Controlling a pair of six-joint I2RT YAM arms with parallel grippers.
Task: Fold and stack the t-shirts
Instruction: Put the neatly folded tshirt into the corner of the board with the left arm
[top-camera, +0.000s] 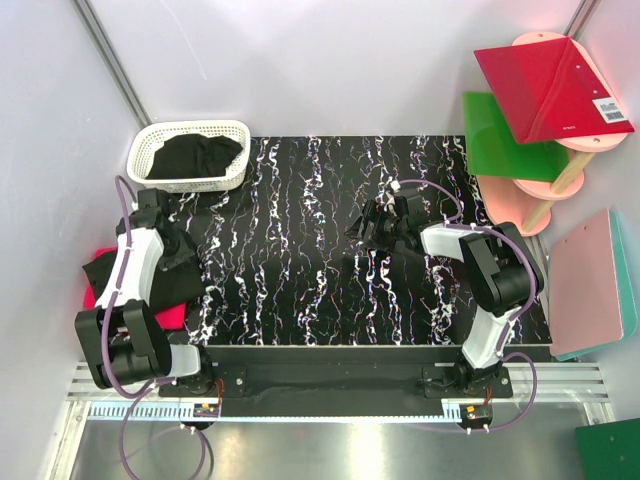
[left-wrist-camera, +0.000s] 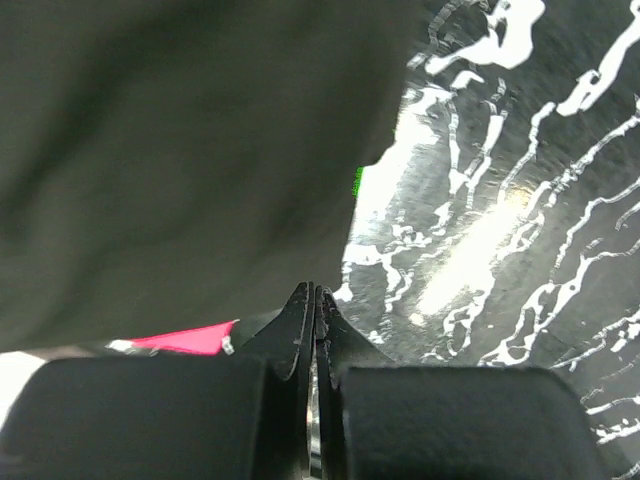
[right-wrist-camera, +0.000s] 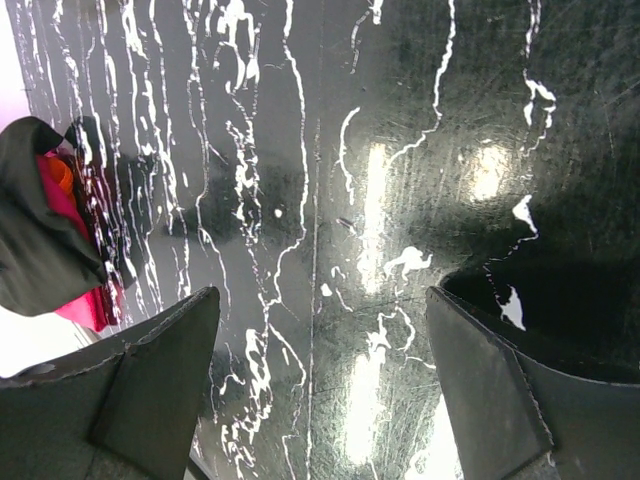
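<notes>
Lying at the left edge of the black, white-veined surface (top-camera: 330, 270), a black t-shirt (top-camera: 100, 272) covers a folded hot-pink t-shirt (top-camera: 172, 318). The left end effector (left-wrist-camera: 315, 292) is clenched beside the black cloth; whether it pinches fabric is unclear. The right end effector (right-wrist-camera: 320, 380) is spread wide over the surface. A white basket (top-camera: 188, 157) holding dark cloth sits behind the left arm. A red board (top-camera: 550, 95) and a green board (top-camera: 505, 135) stand far right.

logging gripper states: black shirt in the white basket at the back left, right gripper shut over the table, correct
Not quite. The right gripper is open: the right wrist view shows its fingers wide apart over the table. The black shirt does lie in the white basket at the back left.
</notes>
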